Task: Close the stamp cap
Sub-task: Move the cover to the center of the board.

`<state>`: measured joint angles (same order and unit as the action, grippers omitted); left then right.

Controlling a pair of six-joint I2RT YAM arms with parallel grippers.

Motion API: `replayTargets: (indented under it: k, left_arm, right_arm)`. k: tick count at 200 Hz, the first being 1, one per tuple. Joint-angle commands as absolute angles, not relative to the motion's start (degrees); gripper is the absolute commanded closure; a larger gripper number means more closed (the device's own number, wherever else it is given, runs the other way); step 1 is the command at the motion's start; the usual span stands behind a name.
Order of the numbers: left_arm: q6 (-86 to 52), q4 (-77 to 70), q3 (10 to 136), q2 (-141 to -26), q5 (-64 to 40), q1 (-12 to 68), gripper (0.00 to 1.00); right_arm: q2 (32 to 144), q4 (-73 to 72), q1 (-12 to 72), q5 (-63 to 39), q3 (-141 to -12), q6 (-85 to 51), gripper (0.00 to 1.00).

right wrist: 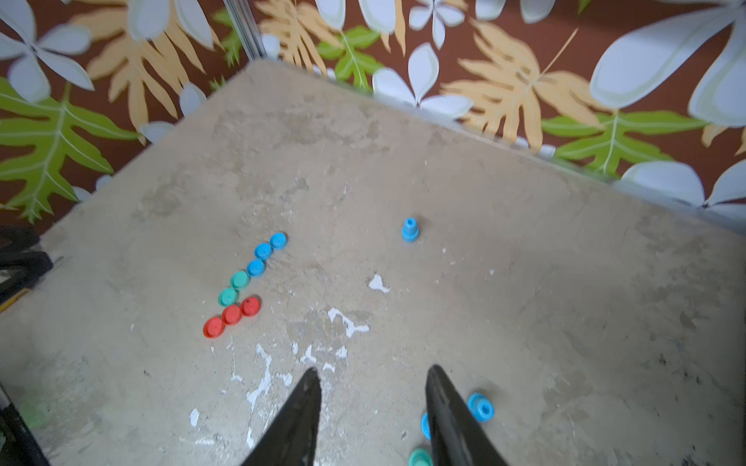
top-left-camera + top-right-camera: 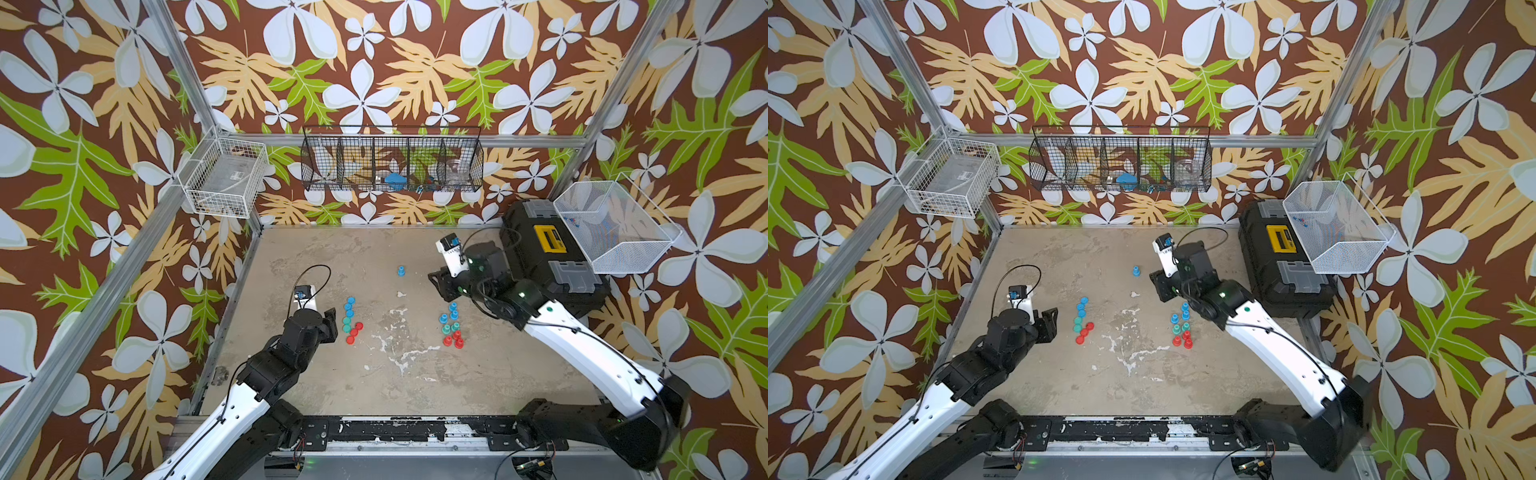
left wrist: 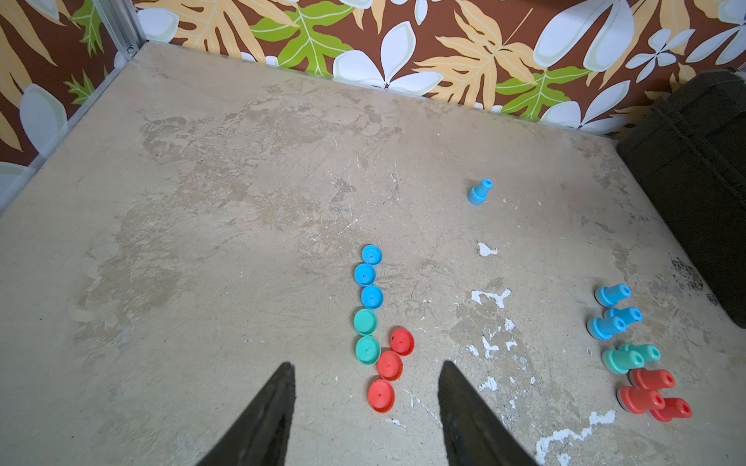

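Observation:
A row of loose round caps (image 2: 351, 322) in blue, teal and red lies left of the table's middle; the left wrist view shows these caps (image 3: 371, 318) just beyond my fingertips. Uncapped stamps (image 2: 453, 328) in the same colours cluster to the right. One blue stamp (image 2: 401, 271) stands alone further back, in all views. My left gripper (image 3: 367, 364) hovers open and empty just left of the caps. My right gripper (image 1: 373, 368) is open and empty above the table behind the stamp cluster, with blue stamps (image 1: 480, 406) beside one finger.
A black toolbox (image 2: 548, 257) fills the back right corner, with a white mesh basket (image 2: 615, 226) hung above it. A black wire basket (image 2: 392, 164) hangs on the back wall and a white wire basket (image 2: 226, 178) on the left post.

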<state>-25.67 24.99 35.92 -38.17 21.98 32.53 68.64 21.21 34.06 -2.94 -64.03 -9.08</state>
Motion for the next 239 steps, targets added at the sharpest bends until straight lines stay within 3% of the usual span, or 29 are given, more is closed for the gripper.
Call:
replayTargets:
  k: [1, 14, 59, 118, 169, 239]
  left_arm:
    - [-26.1, 24.5, 36.1, -38.5, 21.5, 32.4, 0.41]
    - [-26.3, 24.5, 36.2, -38.7, 21.2, 32.4, 0.41]
    - [-27.0, 24.6, 36.8, -39.8, 19.9, 32.5, 0.41]
    - [-30.0, 20.3, 38.0, -46.5, 15.4, 32.4, 0.41]
    - [-32.4, 12.4, 41.8, -62.8, 7.4, 30.0, 0.41]
    - [-32.0, 9.2, 54.0, -85.9, 5.5, 26.2, 0.43]
  right_arm:
    - [61.5, 10.7, 33.1, -3.5, -54.7, -12.5, 0.54]
    - [58.4, 10.1, 32.0, -2.3, -50.8, -14.2, 0.44]
    - [52.3, 13.1, 31.4, 0.2, -45.6, -13.7, 0.45]
    - [41.4, 13.0, 31.4, 15.9, -39.2, -13.0, 0.34]
    - [43.4, 20.6, 31.4, 19.1, -42.4, -12.7, 0.34]
    - [40.3, 22.4, 31.4, 18.1, -41.4, -13.1, 0.33]
